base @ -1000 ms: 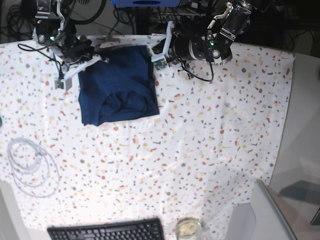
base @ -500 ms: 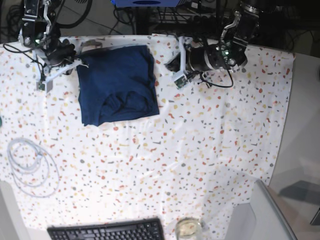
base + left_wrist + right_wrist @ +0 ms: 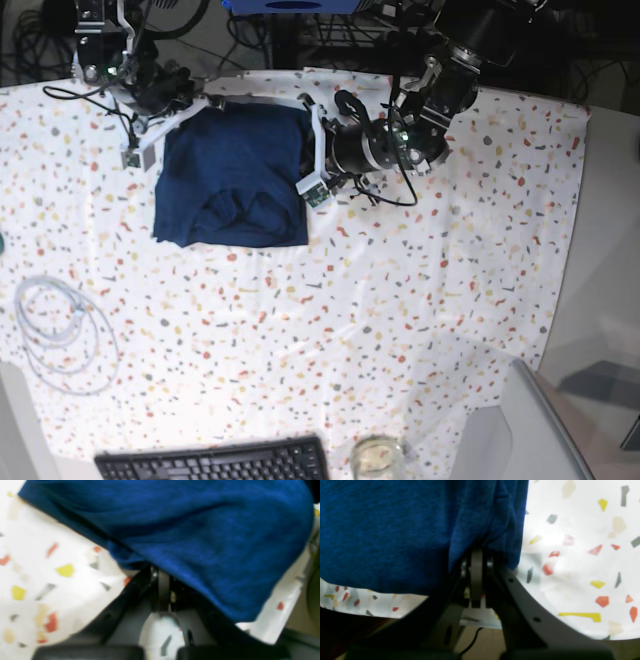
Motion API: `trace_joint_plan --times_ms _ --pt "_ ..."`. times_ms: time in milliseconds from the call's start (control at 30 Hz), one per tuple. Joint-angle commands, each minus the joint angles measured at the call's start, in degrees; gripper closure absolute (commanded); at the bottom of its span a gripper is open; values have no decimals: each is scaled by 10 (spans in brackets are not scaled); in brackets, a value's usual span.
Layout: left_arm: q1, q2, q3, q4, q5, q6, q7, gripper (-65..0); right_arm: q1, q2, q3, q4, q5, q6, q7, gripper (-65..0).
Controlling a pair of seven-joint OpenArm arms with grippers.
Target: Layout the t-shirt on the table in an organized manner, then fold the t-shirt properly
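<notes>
The navy t-shirt (image 3: 232,180) lies folded at the far left of the speckled table (image 3: 420,290), between the 2 arms. The base view also shows a coiled white cable (image 3: 62,332), a keyboard (image 3: 215,462) and a glass (image 3: 377,456) nearer. Only the wrist views show the grips: the left gripper (image 3: 162,580) and the right gripper (image 3: 476,560) are each pinched tight on the shirt's edge.

T-shirt (image 3: 200,530) hides both gripper tips; keyboard (image 3: 215,465) cut off
</notes>
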Motion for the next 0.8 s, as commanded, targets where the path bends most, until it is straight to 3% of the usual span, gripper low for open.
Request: trace_joint_plan --times_ms 0,133,233,467,533,600,700,767 --pt "-11 1 -1 8 -5 4 -10 0 -3 2 4 12 2 2 7 -12" --pt "5 -1 -1 24 -2 4 -9 0 -5 3 43 13 2 2 7 -12" --pt "49 -25 -33 75 -6 4 -9 0 -20 14 95 39 2 7 3 -12" --pt "226 -40 -227 280 -2 0 -8 0 -168 69 120 224 2 13 2 -12" --pt "298 -50 -267 344 -3 0 -8 0 -206 78 121 221 3 45 2 -12" --pt "362 -52 -289 381 0 0 -8 0 -239 91 121 198 2 99 -11 -12" --pt "441 -51 -305 387 0 0 -8 0 -268 135 121 167 2 180 -61 -12" --pt "472 -47 -302 364 0 2 -9 0 -271 163 120 133 2 202 -69 -12"
